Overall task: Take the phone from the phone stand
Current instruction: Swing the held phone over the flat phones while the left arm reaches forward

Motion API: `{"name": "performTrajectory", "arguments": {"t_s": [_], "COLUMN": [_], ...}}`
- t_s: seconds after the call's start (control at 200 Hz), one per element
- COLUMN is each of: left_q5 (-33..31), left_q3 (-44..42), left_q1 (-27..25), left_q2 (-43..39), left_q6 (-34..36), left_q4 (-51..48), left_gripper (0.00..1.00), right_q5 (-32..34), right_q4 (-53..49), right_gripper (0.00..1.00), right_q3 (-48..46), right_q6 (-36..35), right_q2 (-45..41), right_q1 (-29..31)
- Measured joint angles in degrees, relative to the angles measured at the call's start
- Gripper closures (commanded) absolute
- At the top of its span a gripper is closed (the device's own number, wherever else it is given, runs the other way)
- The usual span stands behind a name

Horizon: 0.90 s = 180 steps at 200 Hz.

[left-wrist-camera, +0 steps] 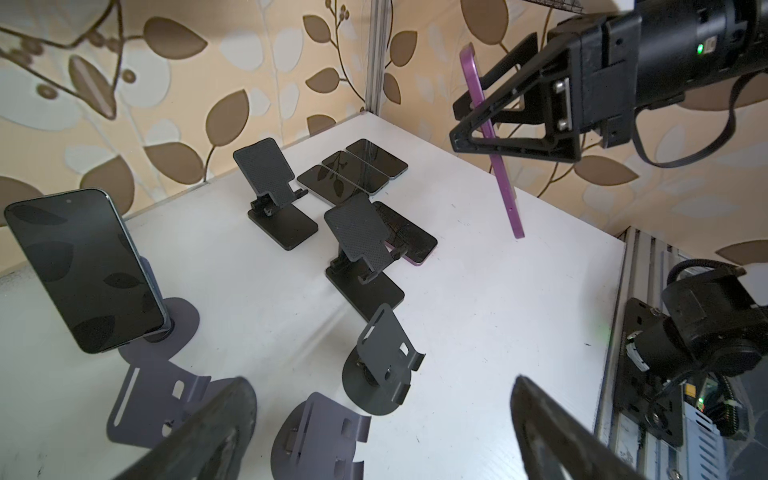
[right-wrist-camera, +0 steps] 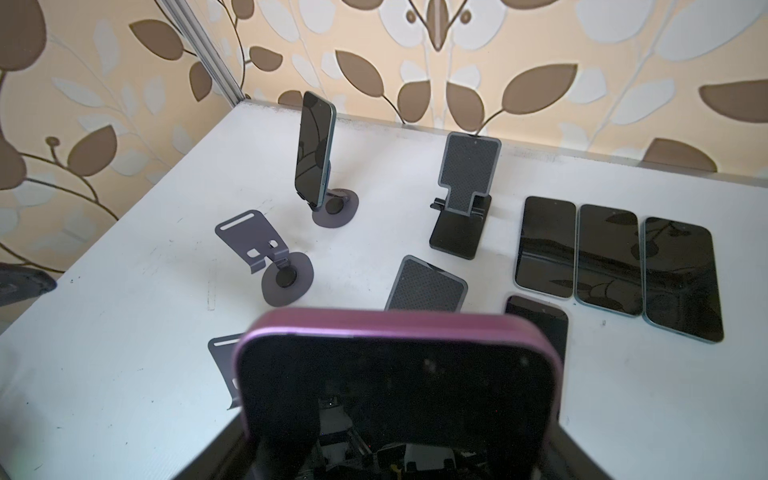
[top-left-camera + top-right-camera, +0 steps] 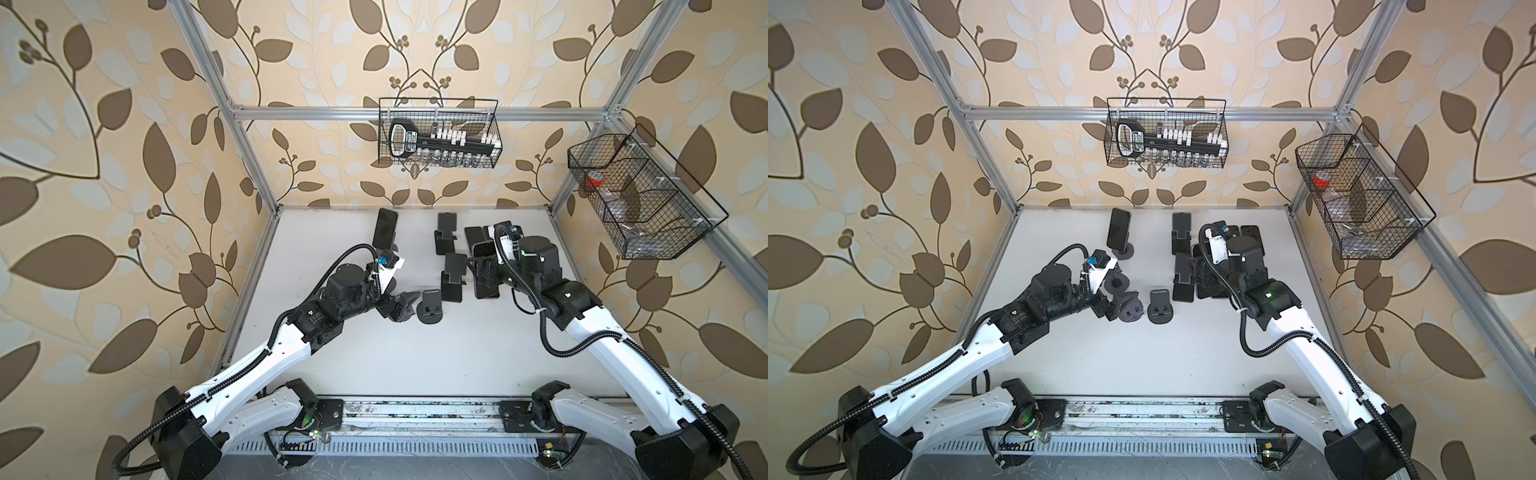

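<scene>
My right gripper (image 3: 482, 270) is shut on a purple phone (image 2: 399, 374). It holds the phone upright in the air, above the table and clear of every stand; from the left wrist view I see the phone's thin purple edge (image 1: 494, 158). A dark phone (image 3: 384, 227) still leans on a round-based phone stand (image 2: 336, 208) at the back left. My left gripper (image 3: 405, 307) hangs open and high over an empty purple-grey stand (image 1: 320, 436), its fingers (image 1: 232, 399) wide apart and holding nothing.
Two empty black folding stands (image 3: 446, 232) (image 3: 453, 274) stand mid-table, and a grey round stand (image 3: 432, 307) sits just right of my left gripper. Another purple-grey stand (image 2: 266, 249) is empty. Three phones (image 2: 615, 257) lie flat at the back right, and one more phone (image 2: 540, 316) lies nearer. Wire baskets (image 3: 438, 133) hang on the walls.
</scene>
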Motion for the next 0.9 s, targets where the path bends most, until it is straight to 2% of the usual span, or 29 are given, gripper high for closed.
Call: {"name": "performTrajectory", "arguments": {"t_s": [0.49, 0.9], "left_q5": [5.14, 8.59], "left_q3": [1.75, 4.59], "left_q1": [-0.57, -4.0], "left_q2": [6.43, 9.84], "left_q6": [0.0, -0.87], "left_q4": [2.95, 2.71], "left_gripper": [0.03, 0.03], "right_q5": [0.02, -1.27], "right_q4": [-7.19, -6.47], "right_gripper": [0.56, 0.55], "right_q3": [0.02, -0.74], "right_q6": [-0.44, -0.87], "right_q2": [-0.26, 7.13], "right_q1": [-8.17, -16.76]}}
